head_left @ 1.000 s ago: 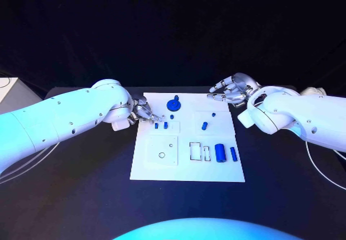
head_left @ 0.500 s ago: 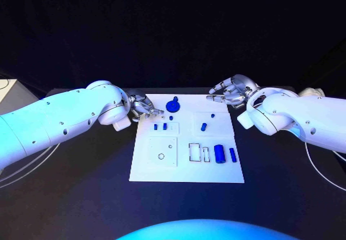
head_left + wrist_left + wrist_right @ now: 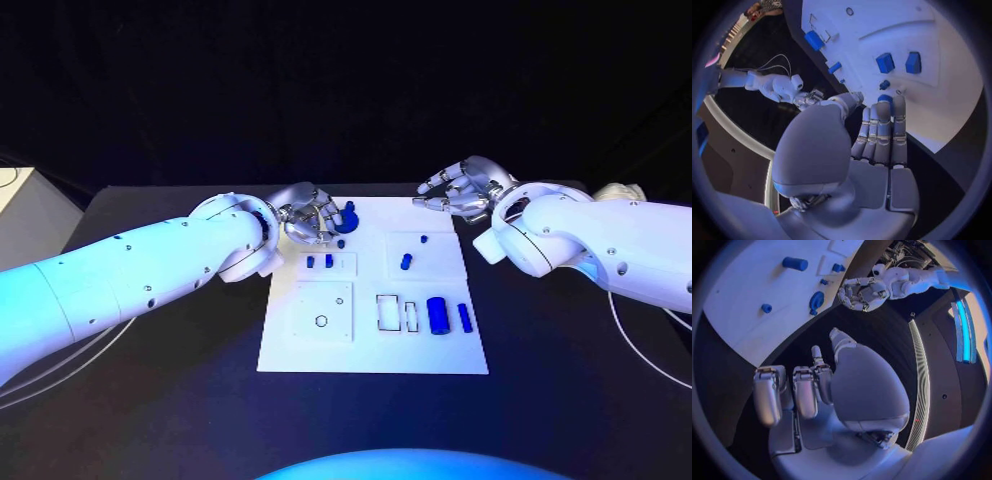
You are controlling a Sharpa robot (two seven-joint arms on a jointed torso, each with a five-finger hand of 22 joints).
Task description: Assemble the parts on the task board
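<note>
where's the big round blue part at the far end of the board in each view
Head view: the big round blue part sits at the task board's far end, right beside the left robot hand.
Left wrist view: just past the left robot hand's fingertips, partly hidden by them.
Right wrist view: near the board's edge, beside the left robot hand.
Shared landmark: the left robot hand.

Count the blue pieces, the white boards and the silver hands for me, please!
Blue parts: 8
White task board: 1
Silver hands: 2, the left hand and the right hand
Total: 11
</note>
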